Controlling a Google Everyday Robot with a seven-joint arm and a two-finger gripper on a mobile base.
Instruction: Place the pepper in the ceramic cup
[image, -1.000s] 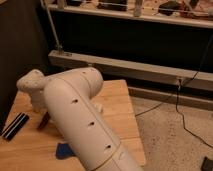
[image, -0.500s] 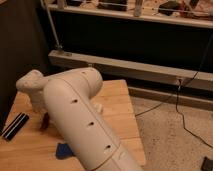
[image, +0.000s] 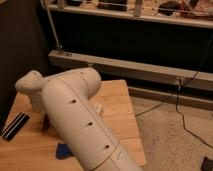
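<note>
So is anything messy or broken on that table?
Nothing looks spilled or broken. The big white arm hides much of the wooden table, so I can't check everything. Its pincer hangs low at the table's left, mostly hidden behind the arm.

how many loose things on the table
3: flat black striped block at the left edge, dark blue flat sponge at front, small pale object right of the white arm, which may hide more. Gripper hangs beside the block.

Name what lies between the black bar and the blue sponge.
Camera view: the gripper, under the arm's wrist, with a dark red piece, likely the pepper.
</note>
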